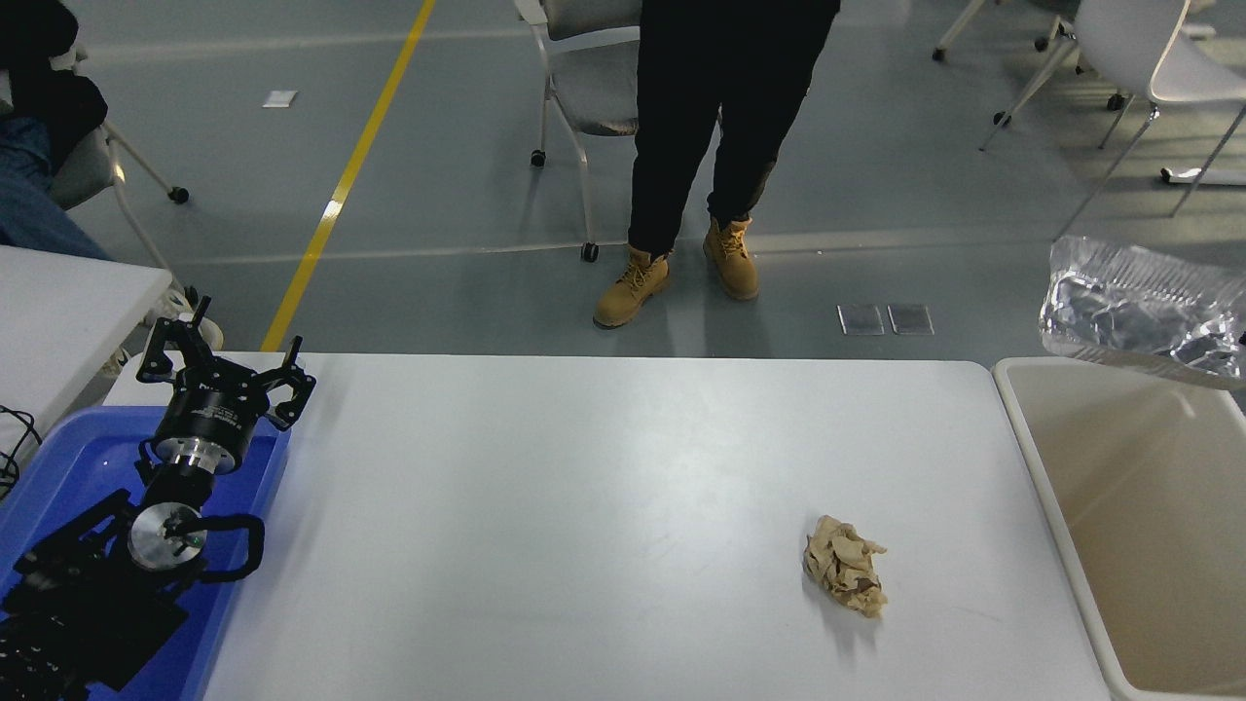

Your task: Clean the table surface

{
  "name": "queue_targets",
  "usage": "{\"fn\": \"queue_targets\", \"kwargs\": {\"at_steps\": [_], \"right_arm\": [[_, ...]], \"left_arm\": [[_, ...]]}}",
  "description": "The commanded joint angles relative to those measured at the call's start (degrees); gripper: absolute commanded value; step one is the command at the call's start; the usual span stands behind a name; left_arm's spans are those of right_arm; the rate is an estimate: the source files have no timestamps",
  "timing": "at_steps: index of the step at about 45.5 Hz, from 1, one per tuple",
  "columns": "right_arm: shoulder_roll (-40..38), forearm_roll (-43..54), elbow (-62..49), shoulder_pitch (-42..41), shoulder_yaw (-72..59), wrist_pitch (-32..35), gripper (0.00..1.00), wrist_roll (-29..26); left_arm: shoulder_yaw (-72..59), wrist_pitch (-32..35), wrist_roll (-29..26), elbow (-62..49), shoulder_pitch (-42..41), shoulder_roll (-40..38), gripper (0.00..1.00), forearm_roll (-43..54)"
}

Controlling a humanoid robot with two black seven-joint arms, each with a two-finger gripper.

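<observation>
The white table surface (pixel 584 487) carries one crumpled brown paper wad (pixel 845 577) toward its front right. A crinkled silver foil tray (pixel 1139 312) hangs in the air at the right edge, above the far end of the beige bin (pixel 1034 458). Whatever holds the foil tray is cut off by the frame, and my right gripper is out of view. My left gripper (pixel 229 362) sits parked at the lower left over the blue tray (pixel 58 458), its fingers spread open and holding nothing.
A person in black trousers and tan boots (pixel 720 146) stands past the table's far edge, with a wheeled chair (pixel 584 88) behind. A smaller white table (pixel 68 312) is at the left. White chairs (pixel 1139 58) stand at the back right.
</observation>
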State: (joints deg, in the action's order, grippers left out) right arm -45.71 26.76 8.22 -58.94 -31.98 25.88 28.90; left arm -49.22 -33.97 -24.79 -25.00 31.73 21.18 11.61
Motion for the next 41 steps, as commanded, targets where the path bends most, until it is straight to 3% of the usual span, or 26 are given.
{"fn": "queue_targets", "kwargs": {"at_steps": [1,16,41], "right_arm": [[-0.96,-3.91,-4.00,6.12,1.57,-0.13,0.00,-1.12],[0.80,-7.08,-6.63,12.80,8.78,-1.53,0.00,-13.25],[8.01,-6.99,-6.81,19.57,20.99,-9.61,0.00,-18.78]], "left_arm": [[0.00,-0.04,0.00,0.04,0.00,0.00,1.00,0.00],[0.00,-0.04,0.00,-0.05,0.00,0.00,1.00,0.00],[0.00,0.05,0.00,0.04,0.00,0.00,1.00,0.00]]}}
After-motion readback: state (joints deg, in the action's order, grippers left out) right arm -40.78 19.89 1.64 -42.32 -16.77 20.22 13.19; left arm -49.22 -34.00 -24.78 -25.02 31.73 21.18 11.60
